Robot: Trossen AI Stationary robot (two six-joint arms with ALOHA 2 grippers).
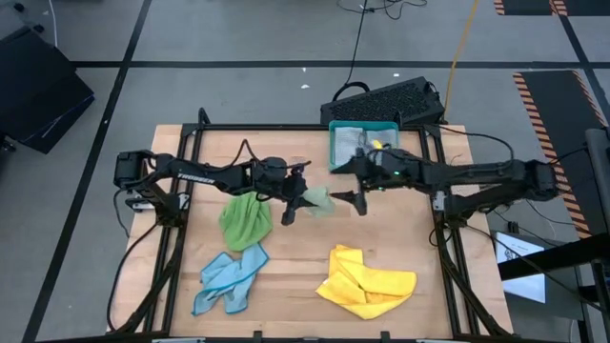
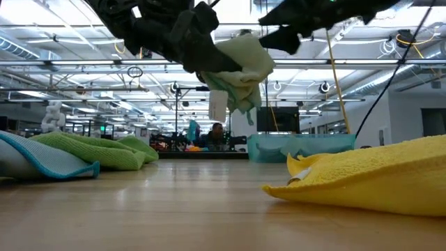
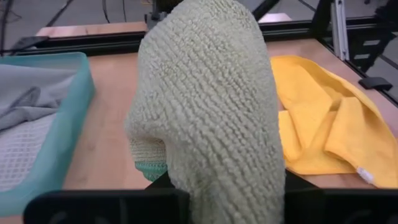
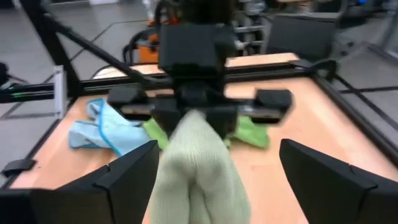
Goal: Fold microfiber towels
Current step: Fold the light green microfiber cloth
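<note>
Hanging above the table, the pale green towel [image 1: 319, 199] is pinched by the left gripper [image 1: 294, 202]; the right gripper [image 1: 357, 199] gapes, released.

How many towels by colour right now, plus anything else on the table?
Bright green towel: 1
Pale green towel: 1, off the table, left tool shut on it
Light blue towel: 1
Yellow towel: 1
Grey towel: 1, in the tray
Teal tray: 1
Total: 5 towels, 1 tray
</note>
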